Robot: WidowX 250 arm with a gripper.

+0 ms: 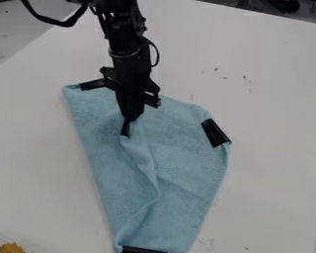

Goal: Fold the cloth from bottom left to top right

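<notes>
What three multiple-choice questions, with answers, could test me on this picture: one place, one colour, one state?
1. Where is the gripper?
A) Right of the cloth
B) At the cloth's bottom edge
C) At the cloth's upper half

2. What colour is the cloth?
A) Light blue
B) Red
C) Yellow

3. How does the cloth lie?
A) Rolled up
B) Spread, with a raised fold
C) Perfectly smooth

1: C, it hangs down there.
2: A, pale blue against the white table.
3: B, a ridge runs down its middle.
</notes>
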